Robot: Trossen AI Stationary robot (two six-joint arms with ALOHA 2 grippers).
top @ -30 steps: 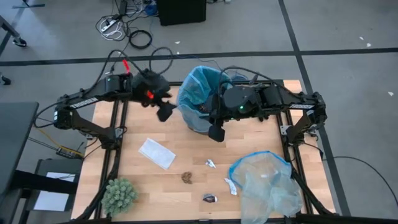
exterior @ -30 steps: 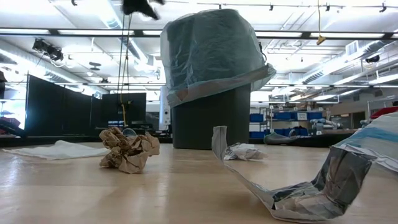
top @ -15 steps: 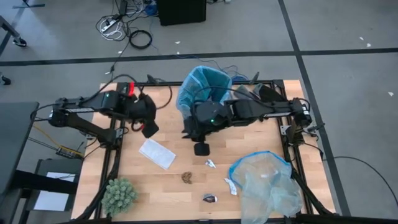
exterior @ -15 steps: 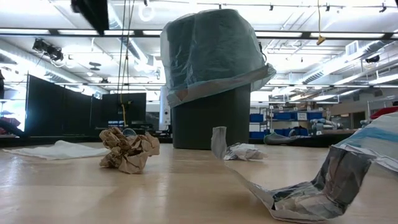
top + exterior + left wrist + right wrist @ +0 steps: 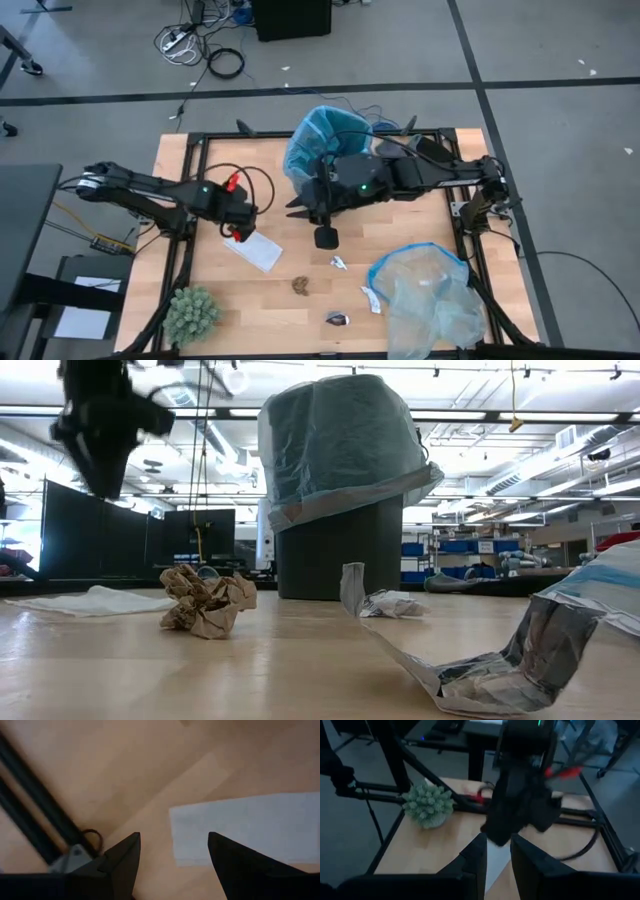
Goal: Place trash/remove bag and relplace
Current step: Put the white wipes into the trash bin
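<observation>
The dark bin (image 5: 322, 190) wears the sky-blue bag (image 5: 325, 148) over its rim (image 5: 340, 460) at the far middle of the table. Trash lies on the wood: a flat white paper (image 5: 253, 246), a brown wad (image 5: 300, 286), a white scrap (image 5: 338, 263), a wrapper (image 5: 372, 298) and a dark bit (image 5: 337, 319). My left gripper (image 5: 240, 226) hangs open above the white paper's left end (image 5: 240, 825), its fingers either side of that edge, touching nothing. My right gripper (image 5: 325, 237) hovers in front of the bin, above the white scrap, open by a narrow gap (image 5: 497, 840).
A paler grey-blue bag with a blue rim (image 5: 425, 295) lies slack at the near right corner. The green spiky plant ball (image 5: 190, 315) stands at the near left corner. Black frame rails (image 5: 190, 215) run along the table's sides. Bare wood lies between the scraps.
My left gripper has moved from beside the bin toward the near edge and down, coming over the white paper. My right gripper has moved a little toward the table's left and near edge, then held still. The trash and the bag have stayed put.
</observation>
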